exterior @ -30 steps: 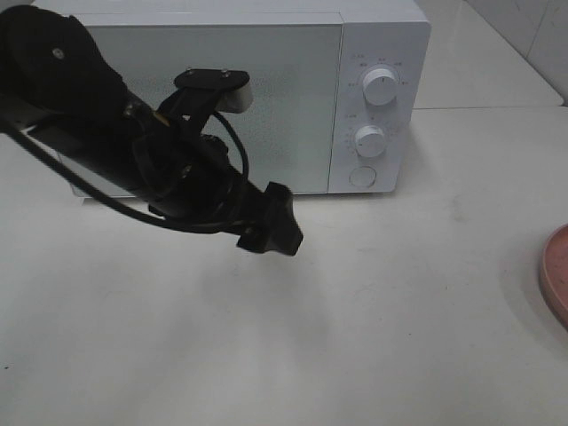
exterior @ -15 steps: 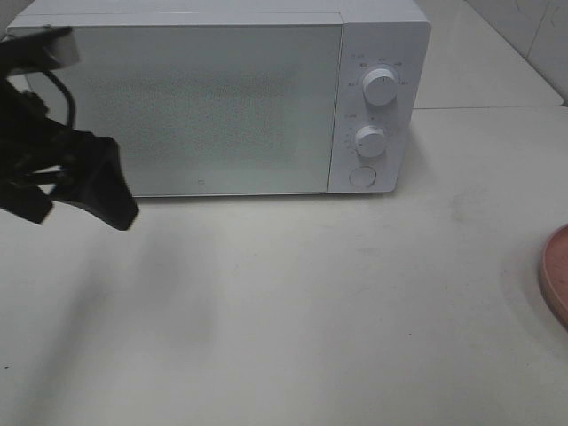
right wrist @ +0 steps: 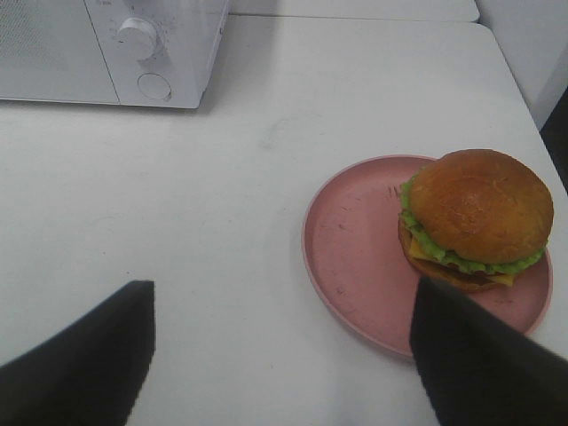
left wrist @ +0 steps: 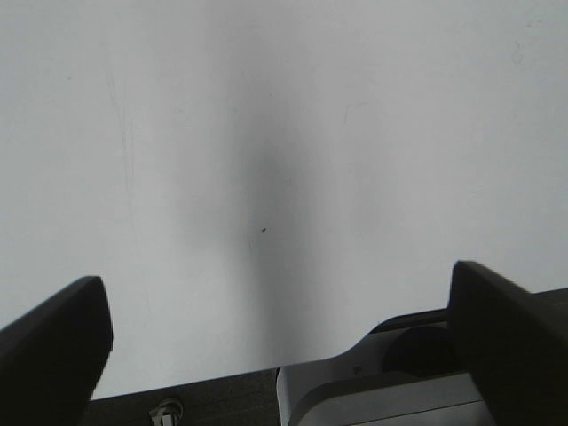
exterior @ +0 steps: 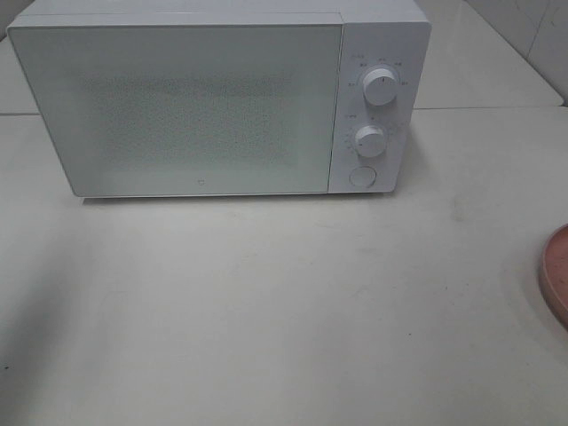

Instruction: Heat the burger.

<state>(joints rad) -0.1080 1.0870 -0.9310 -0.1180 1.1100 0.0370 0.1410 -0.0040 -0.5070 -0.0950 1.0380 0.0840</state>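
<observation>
White microwave [exterior: 213, 98] — markings unreadable

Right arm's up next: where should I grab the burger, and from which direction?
Come down from above and close the open right gripper across the burger's sides, at patty level. It sits upright at the pink plate's edge; the glossy domed bun would probably slip.

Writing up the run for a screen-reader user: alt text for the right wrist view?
A burger sits off-centre on a round pink plate on a white table, untouched. The right pincer hangs open above the table, its two dark fingers framing the view. A white microwave with its door shut stands further back.
</observation>
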